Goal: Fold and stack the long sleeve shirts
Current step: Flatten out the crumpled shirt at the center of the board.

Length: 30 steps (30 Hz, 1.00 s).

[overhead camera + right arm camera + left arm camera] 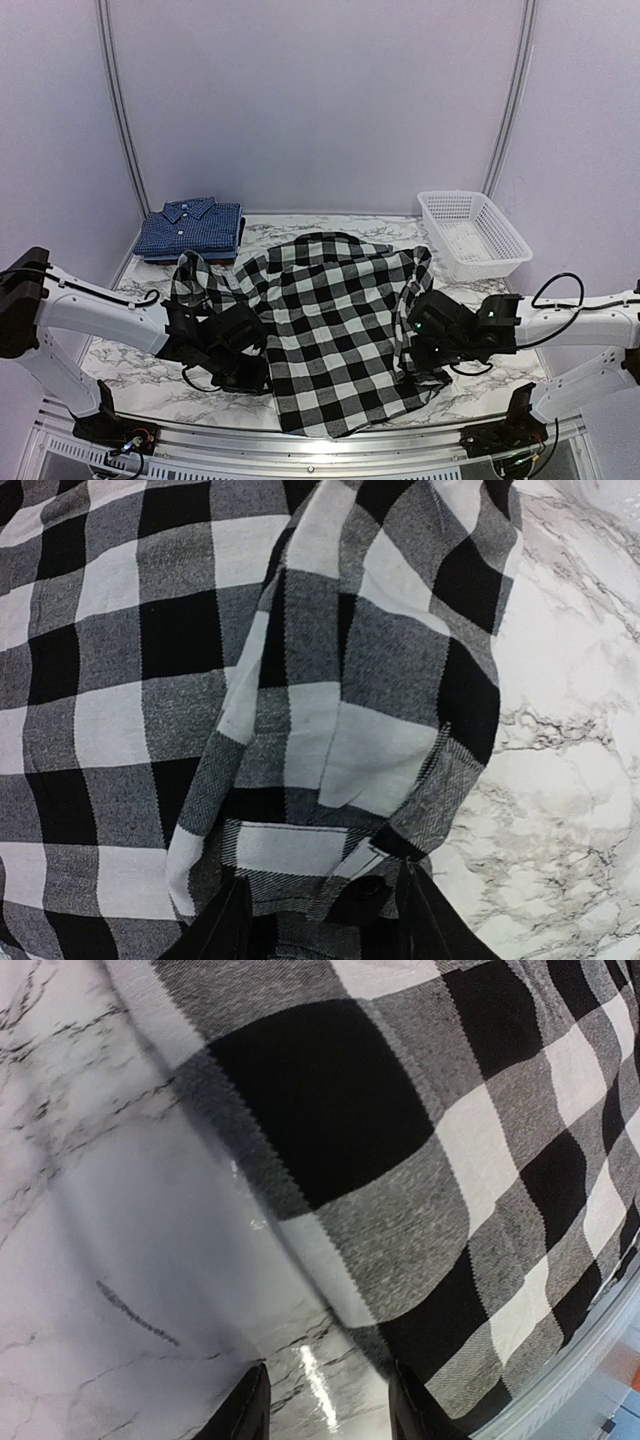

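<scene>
A long sleeve shirt in big black-and-white checks (330, 320) lies spread on the marble table (500, 392), one sleeve bunched at its far left and the other folded in along its right side. My left gripper (248, 368) is low at the shirt's left edge. In the left wrist view it (328, 1412) stands open over bare marble, the shirt's hem (330, 1290) just ahead of the right finger. My right gripper (420, 352) is at the right sleeve. Its jaws (325, 928) stand open with the buttoned cuff (330, 865) lying between them. Folded dark blue shirts (190, 228) are stacked at the back left.
A white plastic mesh basket (472, 235) stands at the back right. The table's metal front rail (300, 450) runs just below the shirt's lower hem. Pale curtain walls close in the back and both sides.
</scene>
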Available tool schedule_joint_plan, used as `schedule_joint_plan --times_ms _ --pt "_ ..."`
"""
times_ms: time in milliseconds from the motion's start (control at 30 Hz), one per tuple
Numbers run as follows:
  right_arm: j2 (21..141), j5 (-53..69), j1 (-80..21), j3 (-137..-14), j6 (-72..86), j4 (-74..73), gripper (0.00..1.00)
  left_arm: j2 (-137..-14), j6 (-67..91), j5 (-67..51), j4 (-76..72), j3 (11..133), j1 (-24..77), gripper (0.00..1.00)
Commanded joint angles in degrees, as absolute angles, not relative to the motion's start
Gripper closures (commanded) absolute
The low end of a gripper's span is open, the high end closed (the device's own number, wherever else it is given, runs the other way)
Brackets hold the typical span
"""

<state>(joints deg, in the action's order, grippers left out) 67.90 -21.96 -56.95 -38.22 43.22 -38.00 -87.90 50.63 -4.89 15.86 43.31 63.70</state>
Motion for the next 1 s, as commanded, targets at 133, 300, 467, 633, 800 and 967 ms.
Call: schedule_joint_plan --times_ms 133,300,467,633,800,967 --pt "70.8 -21.9 -61.3 -38.7 45.9 -36.4 0.47 -94.9 53.6 -6.0 13.4 48.4 66.2 0.71" --pt "72.1 -23.0 -61.4 -37.9 46.8 -36.1 0.43 -94.7 55.3 -4.5 14.4 47.1 66.3 1.0" --pt "73.3 -24.6 -60.7 -35.9 47.3 -34.9 0.41 -90.3 54.4 -3.3 19.1 42.7 64.6 1.0" --pt "75.6 -25.9 -60.4 -36.1 47.8 -33.6 0.54 -85.6 53.2 -3.0 22.8 38.6 62.7 1.0" --pt "76.5 -26.5 -60.4 -38.2 47.1 -32.9 0.94 -83.7 52.4 -2.8 24.9 37.7 61.8 1.0" --pt "74.3 -29.7 -56.7 -37.9 49.2 -40.3 1.0 -82.0 51.8 -1.8 27.3 37.0 60.9 1.0"
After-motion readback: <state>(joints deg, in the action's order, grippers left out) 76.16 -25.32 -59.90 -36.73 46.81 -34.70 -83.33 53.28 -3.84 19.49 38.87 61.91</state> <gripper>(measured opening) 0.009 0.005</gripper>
